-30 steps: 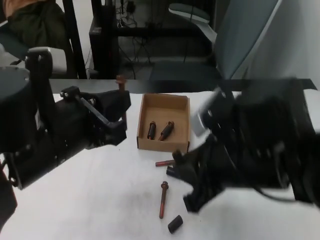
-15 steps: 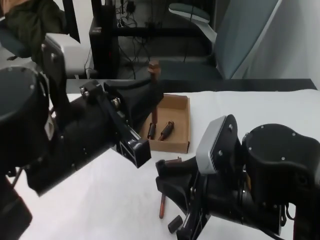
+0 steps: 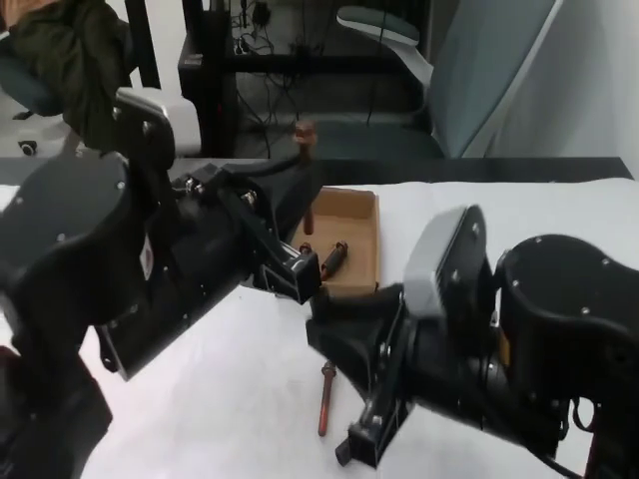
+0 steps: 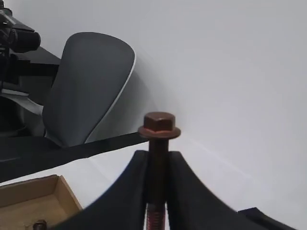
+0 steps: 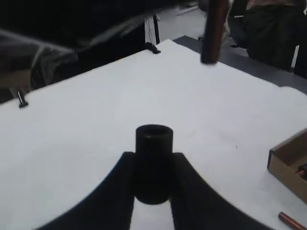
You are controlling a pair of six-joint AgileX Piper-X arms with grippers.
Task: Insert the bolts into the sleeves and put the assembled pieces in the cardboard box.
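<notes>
The bolt (image 4: pixel 159 139) is standing upright, head at twelve o'clock, with the left gripper (image 4: pixel 158 163) pinching its shank between both fingers; in the high view it is hanging over the nine o'clock edge of the cardboard box (image 3: pixel 351 194), with the threaded end dipping in front of the opening. The sleeve (image 5: pixel 153 143) is sitting upright, bore open at twelve o'clock, squeezed between the fingers of the right gripper (image 5: pixel 153 165), well above the white bench (image 3: pixel 220 399); the bolt's lower end is showing in the right wrist view at about one o'clock from the sleeve, apart from it. An assembled piece (image 3: pixel 333 259) is lying tilted inside the box. A loose bolt (image 3: pixel 324 397) is lying on the bench at six o'clock from the box; the right arm's dark body is crowding it from three o'clock and covering the bench just in front of the box's near wall. An office chair (image 3: pixel 399 40) is standing beyond the bench at twelve o'clock.

Compared with half a second ago, the right arm is sitting higher and closer to the box, now hiding the short bolt by the box front; the left arm's body is sitting slightly farther inward while its bolt is staying in nearly the same spot.
</notes>
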